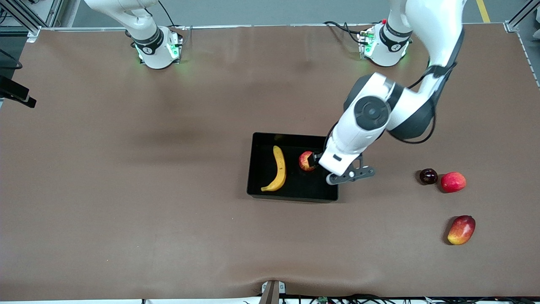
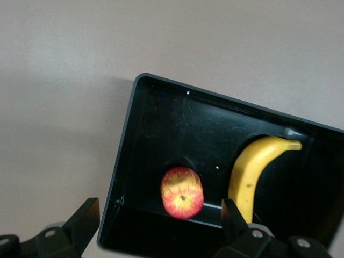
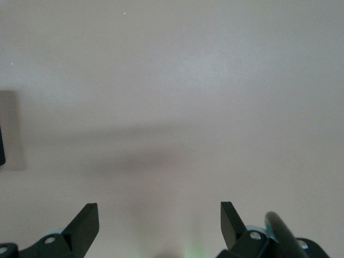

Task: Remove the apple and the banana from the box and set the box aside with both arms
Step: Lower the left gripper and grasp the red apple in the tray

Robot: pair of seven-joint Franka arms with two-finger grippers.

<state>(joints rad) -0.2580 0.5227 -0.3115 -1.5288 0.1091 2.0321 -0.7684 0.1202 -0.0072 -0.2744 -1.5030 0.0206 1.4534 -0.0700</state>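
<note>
The black box (image 1: 252, 169) lies mid-table. In it rest the yellow banana (image 1: 278, 169) and, toward the left arm's end, the small red apple (image 1: 305, 161). The left wrist view shows the box wall (image 2: 124, 156), the apple (image 2: 182, 192) and the banana (image 2: 251, 172) below the fingers. My left gripper (image 1: 318, 162) hangs open over that end of the box, high above the apple, holding nothing (image 2: 159, 215). My right gripper (image 3: 158, 212) is open over bare table, and the front view shows only that arm's base (image 1: 156, 46) and gripper.
Toward the left arm's end of the table lie a dark round fruit (image 1: 428, 176), a red fruit (image 1: 453, 182) beside it, and a red-yellow mango (image 1: 461, 229) nearer the front camera. My right gripper (image 1: 14, 93) juts in at the right arm's end.
</note>
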